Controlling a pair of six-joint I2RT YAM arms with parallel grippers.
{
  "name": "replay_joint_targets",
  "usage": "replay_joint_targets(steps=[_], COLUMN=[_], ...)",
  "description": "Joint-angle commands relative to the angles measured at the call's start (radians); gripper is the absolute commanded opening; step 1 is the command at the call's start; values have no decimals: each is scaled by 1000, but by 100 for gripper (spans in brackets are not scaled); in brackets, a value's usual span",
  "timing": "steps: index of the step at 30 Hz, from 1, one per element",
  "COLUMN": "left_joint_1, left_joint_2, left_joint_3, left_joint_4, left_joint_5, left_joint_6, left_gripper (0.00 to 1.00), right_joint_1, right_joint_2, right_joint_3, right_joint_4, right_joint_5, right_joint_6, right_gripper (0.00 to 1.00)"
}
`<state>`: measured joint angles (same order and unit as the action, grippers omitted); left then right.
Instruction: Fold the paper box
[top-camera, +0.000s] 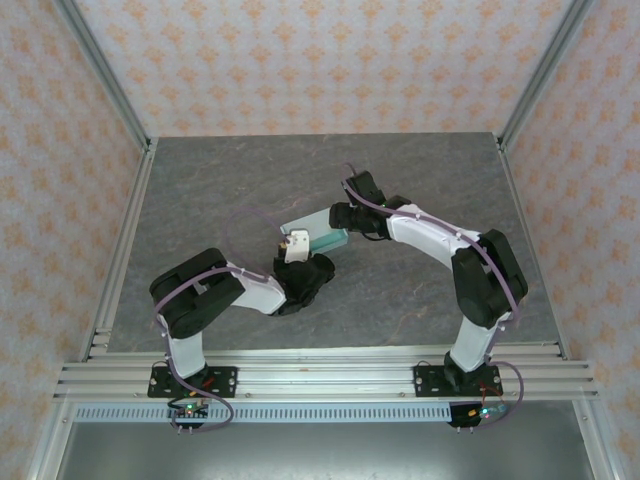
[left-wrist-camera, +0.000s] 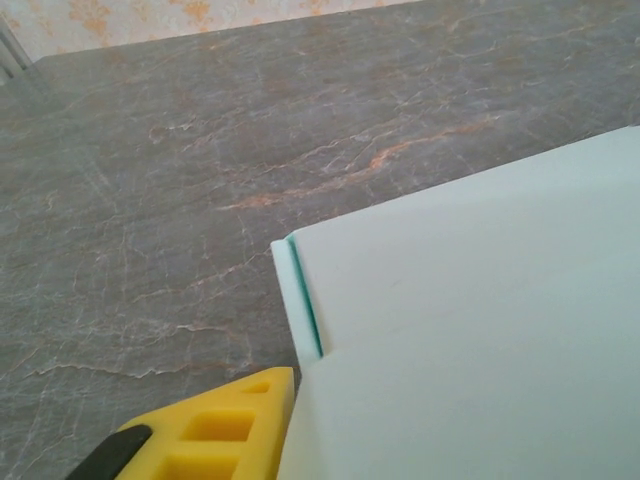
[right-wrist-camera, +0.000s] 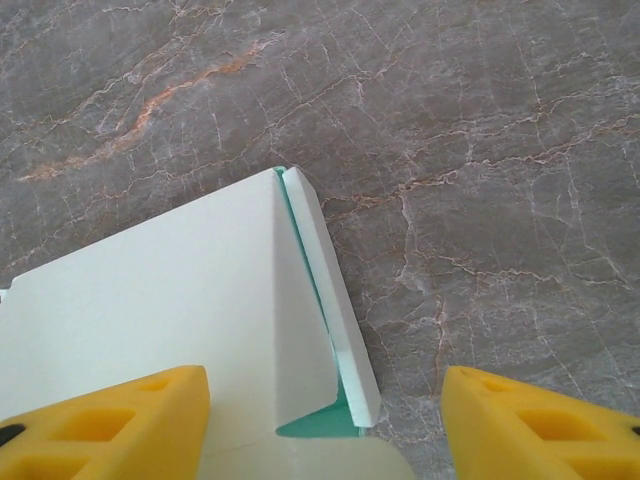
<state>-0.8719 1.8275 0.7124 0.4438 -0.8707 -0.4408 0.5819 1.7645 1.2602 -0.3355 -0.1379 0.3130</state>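
**Clerk:** Entry one, the surface?

**Checker:** Table (top-camera: 250, 180): dark grey, stone-look and matt, with fine white veins and a few rusty-orange streaks. Bare grey lies around both hands.

**Clerk:** The room?

**Checker:** Walls (top-camera: 320, 60): pale paper with a repeating orange floral motif, on the three sides beyond the hands. Frame posts (top-camera: 105, 75): silver metal, rising at the table's far corners. Rails (top-camera: 320, 375): silver slotted bars along the near edge, carrying both arm bases.

**Clerk:** The task item?

**Checker:** Paper box (top-camera: 328, 240): pale mint card, teal at the creases, part folded. It lies on the table between the two hands. In the right wrist view the paper box (right-wrist-camera: 170, 300) spreads out ahead of one finger, and a narrow raised flap runs into the gap between the fingers.

**Clerk:** The hands?

**Checker:** Right hand (right-wrist-camera: 325, 420): yellow fingers (right-wrist-camera: 540, 420) spread wide, one over the card, the other over bare table and apart from the card. Left hand (top-camera: 298, 245): one yellow finger (left-wrist-camera: 215, 425) is seen just beside the edge of the paper box (left-wrist-camera: 480, 300). This hand is only slightly open.
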Motion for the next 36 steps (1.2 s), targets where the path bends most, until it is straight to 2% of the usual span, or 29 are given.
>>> replay_joint_targets(steps=[1, 12, 18, 24, 30, 33, 36], left_joint_1=[-13, -17, -16, -16, -13, 36, 162], left_joint_2=[-68, -182, -290, -462, -756, -861, -847], left_joint_3=[-17, -64, -103, -126, -142, -118, -55], left_joint_4=[-57, -128, -221, -411, -590, -639, -664], left_joint_5=[-27, 27, 139, 291, 401, 472, 621], left_joint_6=[-29, -75, -118, -135, -100, -70, -70], left_gripper=[26, 49, 56, 58, 63, 66, 66], right_joint_1=[6, 16, 19, 24, 24, 25, 24], right_joint_2=[9, 16, 17, 9, 9, 9, 9], right_joint_3=[-13, -10, -6, -12, -19, -16, -19], right_joint_4=[-13, -16, -24, -24, -16, -17, -19], right_joint_5=[24, 34, 42, 52, 58, 57, 67], right_joint_6=[7, 11, 10, 12, 11, 7, 1], right_gripper=[62, 62, 62, 62, 62, 62, 61])
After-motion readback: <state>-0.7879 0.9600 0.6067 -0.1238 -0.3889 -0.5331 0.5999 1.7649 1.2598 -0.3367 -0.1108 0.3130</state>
